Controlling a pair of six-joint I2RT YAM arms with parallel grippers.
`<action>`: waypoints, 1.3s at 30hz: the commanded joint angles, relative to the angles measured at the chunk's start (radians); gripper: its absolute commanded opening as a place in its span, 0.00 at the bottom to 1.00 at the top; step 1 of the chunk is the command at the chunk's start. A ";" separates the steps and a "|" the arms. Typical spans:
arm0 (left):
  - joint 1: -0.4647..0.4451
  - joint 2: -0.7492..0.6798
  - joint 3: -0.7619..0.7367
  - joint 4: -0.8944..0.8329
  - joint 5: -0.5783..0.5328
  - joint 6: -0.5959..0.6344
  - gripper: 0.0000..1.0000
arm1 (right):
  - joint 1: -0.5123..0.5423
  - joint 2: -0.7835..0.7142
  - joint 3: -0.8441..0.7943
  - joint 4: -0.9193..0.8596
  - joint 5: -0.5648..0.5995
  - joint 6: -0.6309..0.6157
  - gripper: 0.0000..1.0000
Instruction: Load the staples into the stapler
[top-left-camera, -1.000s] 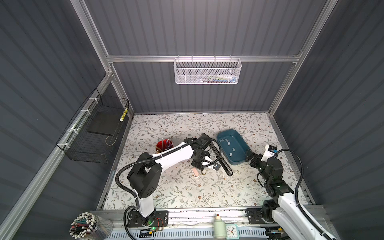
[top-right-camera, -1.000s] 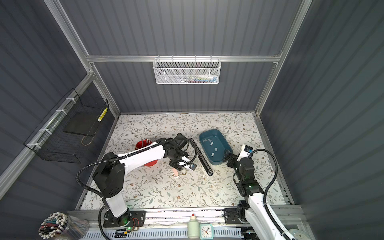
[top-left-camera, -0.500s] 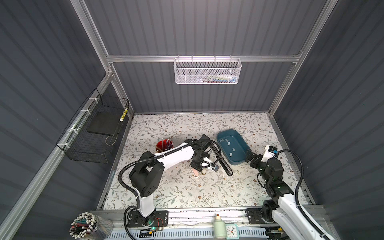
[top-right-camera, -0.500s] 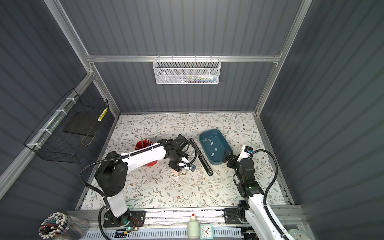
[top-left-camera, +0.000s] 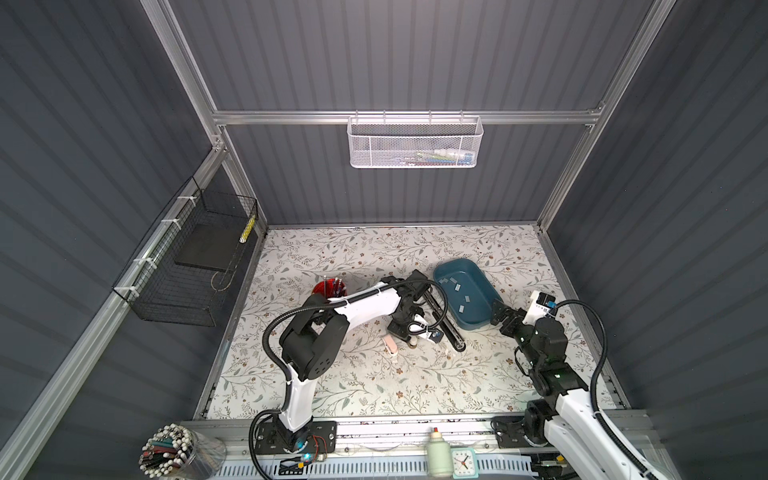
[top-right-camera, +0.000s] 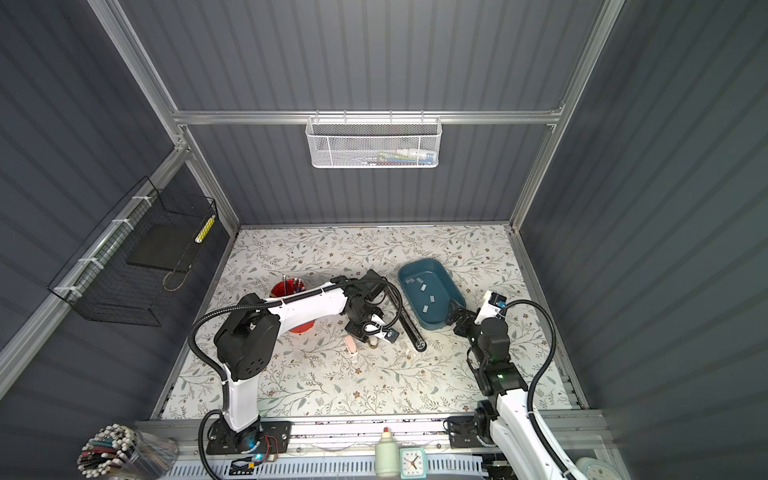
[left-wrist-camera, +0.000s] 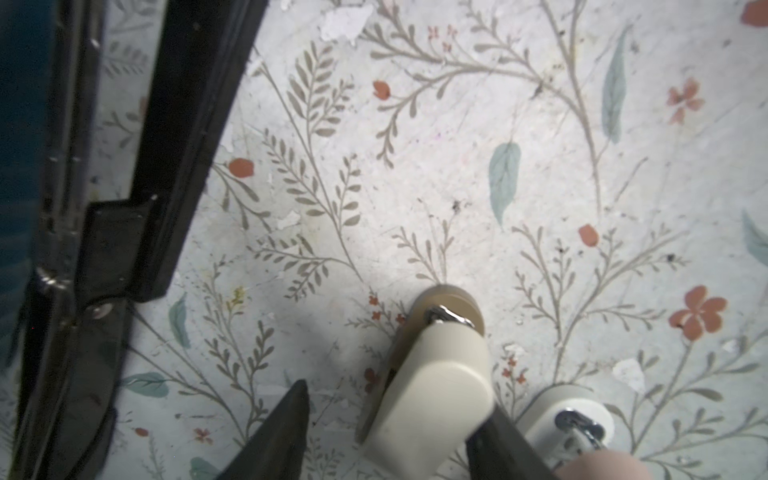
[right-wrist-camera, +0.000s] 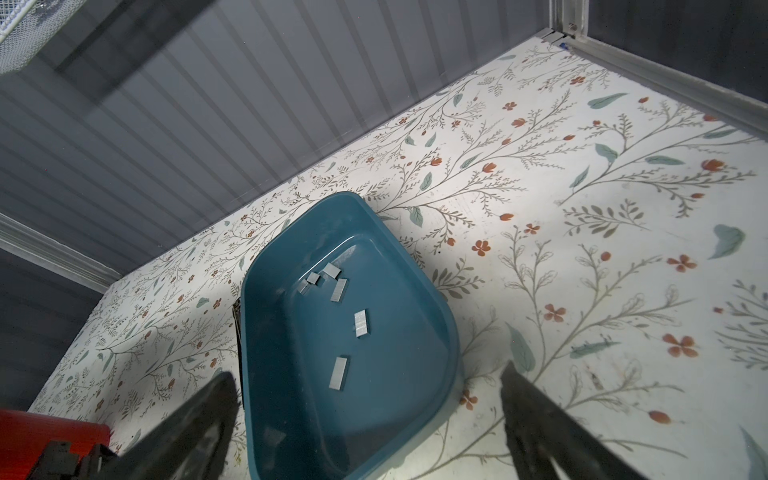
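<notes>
Left elbow has swung slightly rightward since earlier.

Left gripper (top-left-camera: 405, 334) is hovering beside stapler (top-left-camera: 453, 336), jaws part-spread around a cream tool (left-wrist-camera: 436, 395), not pinching it.

Staples (right-wrist-camera: 361, 323) are lying in tray (right-wrist-camera: 386, 428), straight ahead of right gripper (right-wrist-camera: 365, 372), the nearer arm, jaws gaping wide.

Only the right wrist view is showing the nearest strip's long axis pointing away from the jaws.

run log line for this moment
left gripper open around beige item beside opened stapler | right gripper open at teal tray edge | staples in tray
</notes>
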 joint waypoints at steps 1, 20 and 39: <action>-0.011 0.018 0.055 -0.073 0.051 0.010 0.47 | -0.002 -0.004 -0.008 0.019 -0.005 -0.014 0.99; -0.043 0.076 0.131 -0.164 0.025 -0.026 0.54 | -0.002 -0.009 -0.011 0.017 -0.007 -0.014 0.99; -0.050 0.114 0.134 -0.154 -0.022 -0.028 0.27 | -0.002 -0.033 -0.021 0.018 -0.010 -0.014 0.99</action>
